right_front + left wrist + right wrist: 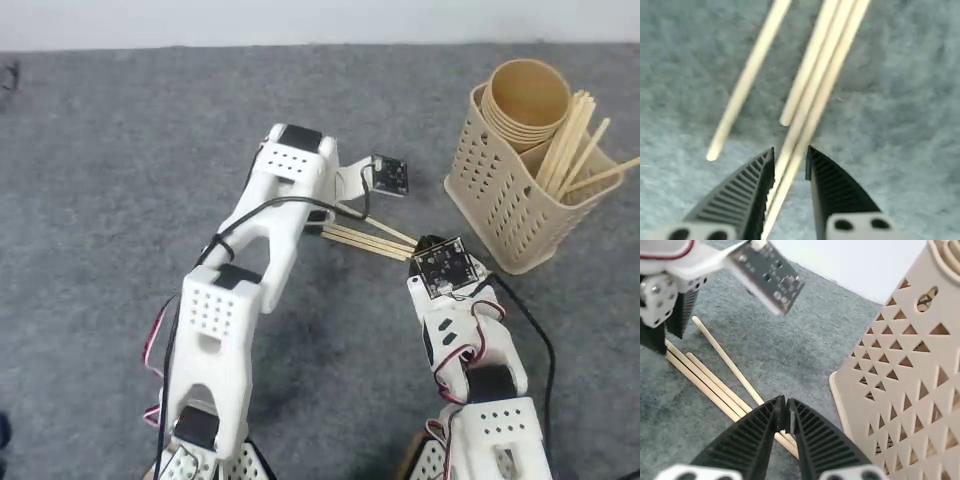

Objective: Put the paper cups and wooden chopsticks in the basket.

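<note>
Chopsticks of pale wood (365,240), thin and loose, lie in a small bunch on the grey, felt-like table (120,180), between the two arms and just left of the basket. One stick (747,85) is angled away from the others, which lie close together and nearly parallel.

The left arm's black ridged tool (790,150) is down at the table, over the end of the bunch farthest from the basket. Its jaws are slightly parted and straddle two of the sticks, which run through the narrow gap between them. The sticks look flat on the table, in line with their neighbours. From the right wrist view the same tool (667,332) stands over the far ends of the bunch.

The right arm's black ridged tool (785,402) hovers at the other end of the sticks, beside the basket wall. Its jaws are closed together with nothing between them.

The beige plastic basket with triangular cut-outs (500,210) stands upright at the right side of the table. Inside it, a nested stack of tan paper cups (525,100) fills the far compartment. Several more wooden chopsticks (570,150) lean out of the compartment beside them, fanning toward the right.
</note>
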